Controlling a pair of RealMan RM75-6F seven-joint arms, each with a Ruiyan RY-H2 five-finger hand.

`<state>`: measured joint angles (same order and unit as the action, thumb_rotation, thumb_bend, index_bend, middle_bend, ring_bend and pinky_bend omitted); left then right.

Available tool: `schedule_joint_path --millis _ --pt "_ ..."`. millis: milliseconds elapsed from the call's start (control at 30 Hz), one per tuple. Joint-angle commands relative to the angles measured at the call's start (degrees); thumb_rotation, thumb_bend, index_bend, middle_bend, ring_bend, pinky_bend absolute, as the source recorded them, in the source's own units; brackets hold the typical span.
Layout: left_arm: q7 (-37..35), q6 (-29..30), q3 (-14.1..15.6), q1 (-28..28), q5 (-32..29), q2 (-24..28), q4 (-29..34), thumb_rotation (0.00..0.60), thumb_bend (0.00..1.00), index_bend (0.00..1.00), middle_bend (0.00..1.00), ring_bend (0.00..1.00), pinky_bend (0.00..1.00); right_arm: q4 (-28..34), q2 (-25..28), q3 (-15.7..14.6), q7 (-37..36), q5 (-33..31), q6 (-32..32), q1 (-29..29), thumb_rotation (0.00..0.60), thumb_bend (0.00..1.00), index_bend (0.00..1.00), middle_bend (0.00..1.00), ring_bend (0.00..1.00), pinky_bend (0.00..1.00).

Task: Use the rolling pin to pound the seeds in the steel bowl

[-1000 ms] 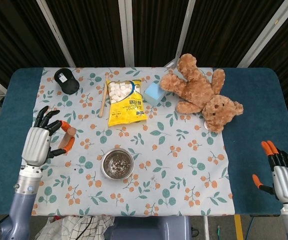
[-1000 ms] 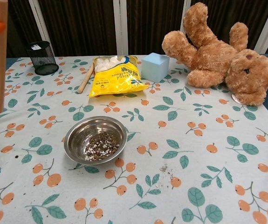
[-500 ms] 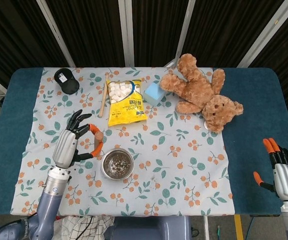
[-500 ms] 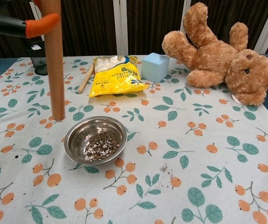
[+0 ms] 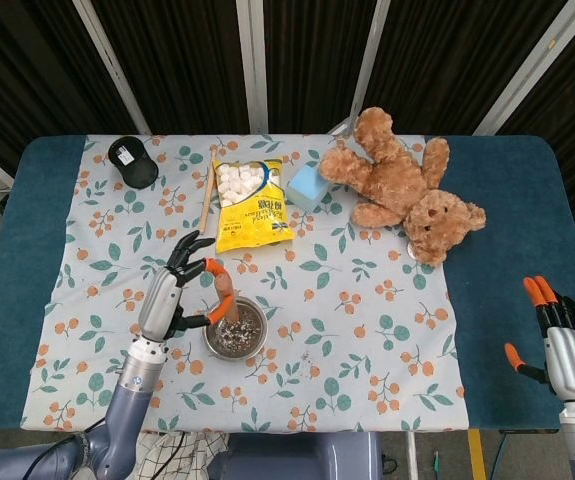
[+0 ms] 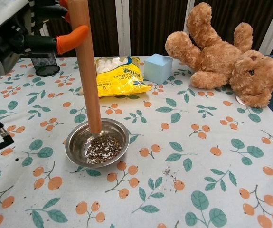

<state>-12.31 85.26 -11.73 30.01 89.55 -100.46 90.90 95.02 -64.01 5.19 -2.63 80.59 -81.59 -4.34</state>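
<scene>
A steel bowl (image 6: 74,147) (image 5: 256,340) with dark and pale seeds (image 6: 102,148) sits on the floral cloth, left of centre. My left hand (image 5: 172,292) (image 6: 17,33) holds a wooden rolling pin (image 6: 88,66) (image 5: 226,293) nearly upright. The pin's lower end is over the bowl, just above the seeds. My right hand (image 5: 557,340) hangs open over the blue table edge at the far right, holding nothing.
A yellow marshmallow bag (image 6: 118,76), a wooden stick (image 6: 88,79), a black mesh cup (image 6: 42,59), a blue cube (image 6: 158,67) and a teddy bear (image 6: 224,57) line the back. Some spilled seeds (image 6: 169,174) lie right of the bowl.
My left hand has carried the rolling pin rightward from the table's left side to the bowl, and its tip is now above the bowl. The right hand has barely moved.
</scene>
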Motion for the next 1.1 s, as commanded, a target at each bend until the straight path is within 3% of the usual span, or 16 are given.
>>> schedule_joint_path --millis 33,1100 --pt "-1.1 0.0 0.5 0.3 0.7 -0.9 -1.2 0.6 0.92 0.61 0.66 0.18 0.08 0.0 0.0 0.0 0.0 -0.1 0.0 0.0 0.6 0.36 0.0 0.0 0.0 0.0" --pt "-8.6 0.8 4.6 -0.3 4.0 -7.2 -15.8 0.6 0.92 0.61 0.66 0.18 0.08 0.3 -0.2 0.3 0.6 -1.2 0.6 -0.2 0.6 0.36 0.0 0.0 0.0 0.0"
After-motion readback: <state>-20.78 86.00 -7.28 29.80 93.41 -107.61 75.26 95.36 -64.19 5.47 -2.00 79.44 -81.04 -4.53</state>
